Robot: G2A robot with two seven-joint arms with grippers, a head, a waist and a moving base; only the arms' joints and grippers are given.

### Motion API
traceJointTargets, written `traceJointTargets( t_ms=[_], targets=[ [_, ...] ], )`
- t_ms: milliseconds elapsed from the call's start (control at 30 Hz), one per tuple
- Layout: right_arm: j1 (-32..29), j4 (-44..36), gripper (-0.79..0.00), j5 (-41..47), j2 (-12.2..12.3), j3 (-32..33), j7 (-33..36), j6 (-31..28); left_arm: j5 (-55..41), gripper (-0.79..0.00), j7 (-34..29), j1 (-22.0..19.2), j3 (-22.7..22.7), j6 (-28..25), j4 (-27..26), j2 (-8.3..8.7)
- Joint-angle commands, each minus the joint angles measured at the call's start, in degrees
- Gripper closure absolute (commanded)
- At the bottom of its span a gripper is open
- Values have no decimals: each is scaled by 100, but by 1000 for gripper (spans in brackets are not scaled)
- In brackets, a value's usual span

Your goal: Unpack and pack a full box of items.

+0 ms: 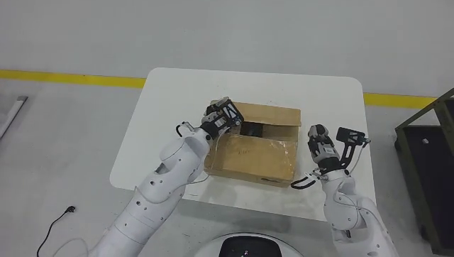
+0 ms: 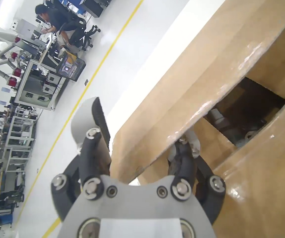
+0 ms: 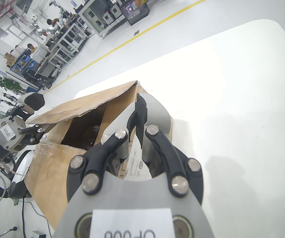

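A brown cardboard box (image 1: 252,157) sits on the white table (image 1: 319,94), its near flaps taped down and its far flap (image 2: 194,75) raised. Dark items (image 2: 244,115) show through the gap underneath. My left gripper (image 1: 225,115) is at the box's far left corner, open, with the raised flap's corner between its fingers: one finger (image 2: 95,117) outside, the other (image 2: 190,142) under the flap. From the right wrist view the left gripper (image 3: 32,115) straddles that flap edge. My right gripper (image 1: 317,136) stays just off the box's right end, shut (image 3: 138,105) on nothing.
A dark metal rack (image 1: 425,165) stands on the floor off the table's right edge. A yellow floor line (image 1: 71,78) runs behind the table. Bare tabletop lies beyond the box and to its right.
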Motion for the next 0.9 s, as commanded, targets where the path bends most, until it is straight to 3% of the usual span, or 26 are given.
traceJointTargets(
  t_ms=[0,500,533,567,600,767,867],
  targets=[
    [17,-15,0,-6,-1,-11,-17,19,-190,0,5,36,-62,-54,-26,-5],
    [7,-223,0,-95,8,129,-184,222,-1313,0,-442,342,-572,-444,-670,-1],
    [7,-225,0,-78,8,142,-179,224,-1322,-71,-475,358,-591,-456,-711,2],
    [9,-222,0,-71,9,152,-177,224,-1340,-366,-501,371,-605,-456,-740,2],
    [10,-219,0,-67,11,161,-173,217,-1328,-785,-530,368,-606,-456,-741,2],
    [12,-195,0,-22,12,190,-183,219,-1097,-785,-450,150,-501,-211,-439,-44],
    [1,-219,0,-25,13,194,-178,234,-1603,-785,-457,-129,-470,129,-138,-146]
  ],
)
